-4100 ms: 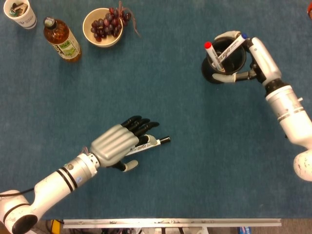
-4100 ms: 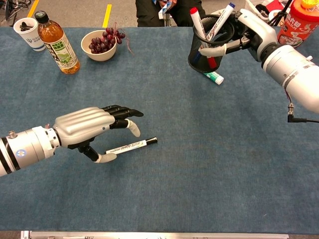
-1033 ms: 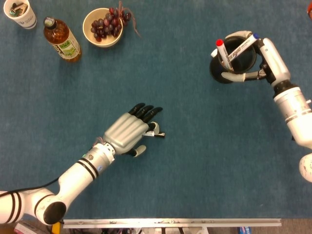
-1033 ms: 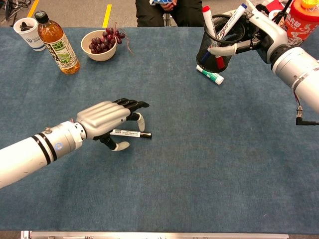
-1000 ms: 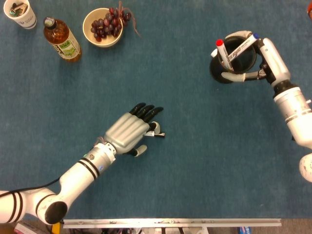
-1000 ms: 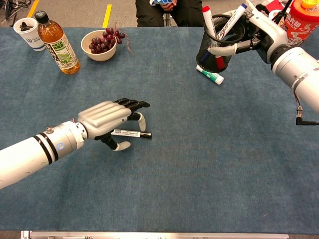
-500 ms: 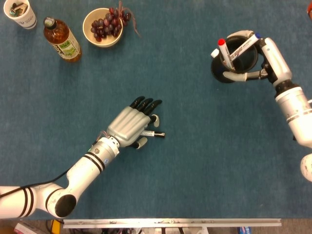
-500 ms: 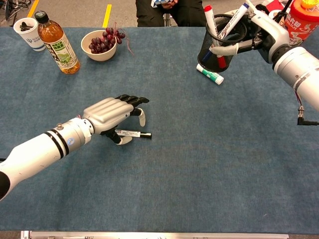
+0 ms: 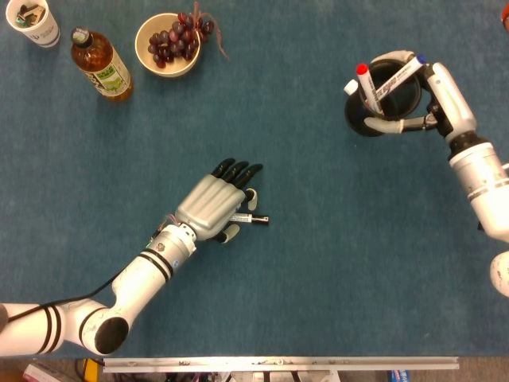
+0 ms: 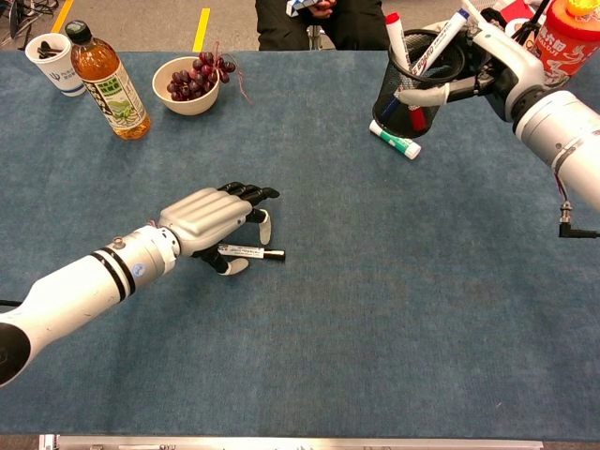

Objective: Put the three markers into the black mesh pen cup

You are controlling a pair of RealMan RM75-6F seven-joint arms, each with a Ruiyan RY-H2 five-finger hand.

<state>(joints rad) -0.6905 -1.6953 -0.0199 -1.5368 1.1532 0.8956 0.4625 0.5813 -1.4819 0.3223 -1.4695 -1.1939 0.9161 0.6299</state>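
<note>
The left hand (image 9: 213, 205) covers part of the black-capped marker (image 10: 255, 251).

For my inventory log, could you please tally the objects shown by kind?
White markers: 3 (red-capped, blue-capped, black-capped)
Black mesh pen cup: 1
White and green tube: 1
Amber drink bottle: 1
Beige grape bowl: 1
White paper cup: 1
Red orange-lidded container: 1
Total: 9
</note>
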